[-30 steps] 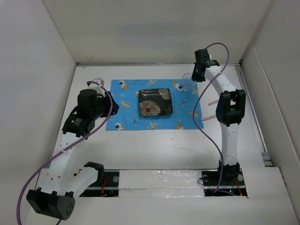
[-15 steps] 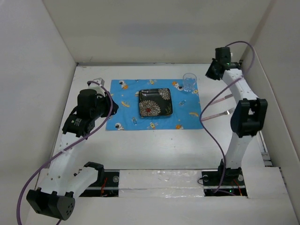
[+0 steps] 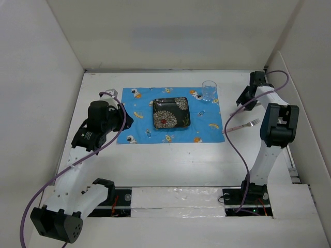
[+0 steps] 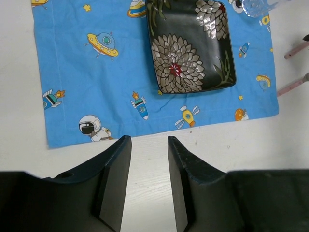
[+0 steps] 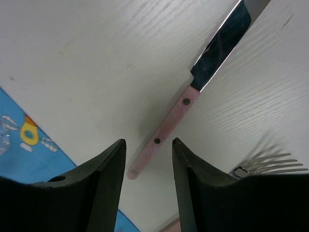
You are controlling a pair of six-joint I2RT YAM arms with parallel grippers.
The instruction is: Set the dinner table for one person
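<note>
- The right arm has swung away from the glass (image 3: 209, 90), which now stands alone on the far right corner of the blue mat (image 3: 137, 111), apart from the plate (image 3: 171, 112).
- The right end effector (image 5: 147, 145) now hovers over the pink-handled knife (image 5: 170, 124), fingers spread and holding nothing; the fork (image 5: 270, 164) lies near it.
- The left end effector (image 4: 147, 142), also spread and empty, has barely shifted above the mat's left edge.
- The desk (image 3: 170, 160) lies under everything, between the white walls; to my eye the drink is placed and the cutlery comes next.
</note>
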